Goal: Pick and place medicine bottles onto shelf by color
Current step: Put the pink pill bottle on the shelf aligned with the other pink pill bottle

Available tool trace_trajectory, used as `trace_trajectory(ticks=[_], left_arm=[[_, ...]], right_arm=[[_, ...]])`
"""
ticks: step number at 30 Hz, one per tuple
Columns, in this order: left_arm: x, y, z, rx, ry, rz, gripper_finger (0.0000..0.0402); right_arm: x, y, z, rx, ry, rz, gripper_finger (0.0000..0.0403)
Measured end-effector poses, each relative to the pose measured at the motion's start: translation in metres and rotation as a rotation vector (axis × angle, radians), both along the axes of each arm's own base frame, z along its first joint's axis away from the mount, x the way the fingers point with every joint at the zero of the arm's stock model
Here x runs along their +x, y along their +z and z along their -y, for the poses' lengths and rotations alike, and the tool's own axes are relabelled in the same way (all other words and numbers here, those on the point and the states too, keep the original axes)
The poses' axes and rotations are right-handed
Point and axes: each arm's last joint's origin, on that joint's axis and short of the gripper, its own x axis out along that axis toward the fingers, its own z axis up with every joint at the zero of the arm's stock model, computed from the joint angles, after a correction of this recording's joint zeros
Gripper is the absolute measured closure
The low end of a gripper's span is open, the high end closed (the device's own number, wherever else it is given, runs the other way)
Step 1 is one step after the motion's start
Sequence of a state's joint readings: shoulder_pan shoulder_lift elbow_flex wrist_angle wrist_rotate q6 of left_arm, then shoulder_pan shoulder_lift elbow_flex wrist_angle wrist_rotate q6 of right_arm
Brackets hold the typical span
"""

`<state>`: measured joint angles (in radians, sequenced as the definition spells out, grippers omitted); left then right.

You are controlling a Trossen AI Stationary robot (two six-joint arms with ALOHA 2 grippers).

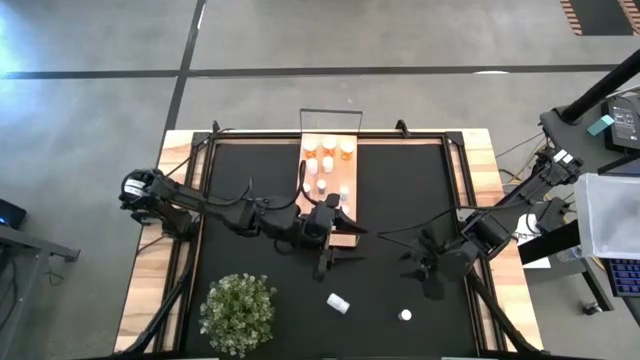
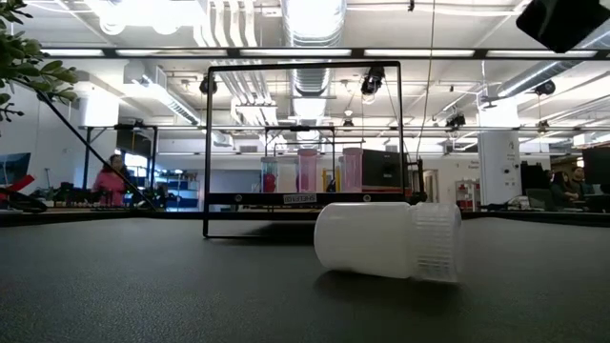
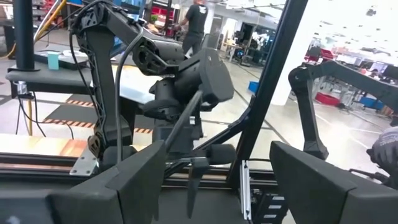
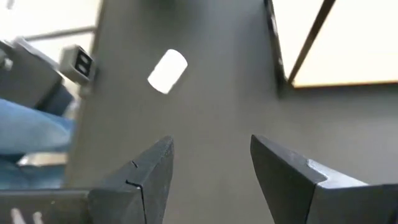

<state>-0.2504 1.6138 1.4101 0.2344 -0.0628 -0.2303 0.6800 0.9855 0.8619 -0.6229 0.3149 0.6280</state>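
The shelf (image 1: pixel 330 175) stands at the far middle of the tabletop (image 1: pixel 145 280), on the mat (image 1: pixel 400 190), with medicine bottles (image 1: pixel 329 150) set on it. The left tool (image 1: pixel 335 255) sits just before the shelf's near end; the right tool (image 1: pixel 420 268) lies well to its right. A potted plant (image 1: pixel 238 308) occupies the near left. One bottle (image 1: pixel 338 303) lies on its side near the front edge, another (image 1: pixel 405 315) upright to its right.

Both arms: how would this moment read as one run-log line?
left gripper: open, empty, by shelf | right gripper: open, empty, over mat | two white bottles loose
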Motion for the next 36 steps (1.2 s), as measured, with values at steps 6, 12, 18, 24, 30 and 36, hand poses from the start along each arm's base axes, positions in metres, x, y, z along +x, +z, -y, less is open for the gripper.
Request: trace_trajectory(ticks=[6, 12, 18, 24, 30, 36], left_arm=[[0.0, 0.0, -0.001, 0.001, 0.002, -0.002, 0.013], [0.0, -0.002, -0.001, 0.004, 0.002, -0.009, 0.013], [0.0, -0.002, -0.001, 0.004, 0.002, -0.01, 0.013], [0.0, -0.003, -0.001, 0.005, 0.002, -0.011, 0.013], [0.0, -0.004, -0.001, 0.005, 0.016, -0.014, 0.013], [0.0, -0.004, -0.001, 0.005, 0.021, -0.016, 0.013]], right_arm=[[0.008, 0.011, -0.007, 0.099, 0.001, 0.123, 0.02], [0.015, 0.023, -0.012, 0.196, 0.0, 0.243, 0.02], [0.019, 0.034, -0.016, 0.298, -0.011, 0.344, 0.02], [0.019, 0.034, -0.016, 0.33, -0.033, 0.334, 0.02], [0.017, 0.034, -0.018, 0.426, -0.073, 0.289, 0.02], [0.0, 0.036, -0.034, 0.508, -0.018, 0.244, 0.02]])
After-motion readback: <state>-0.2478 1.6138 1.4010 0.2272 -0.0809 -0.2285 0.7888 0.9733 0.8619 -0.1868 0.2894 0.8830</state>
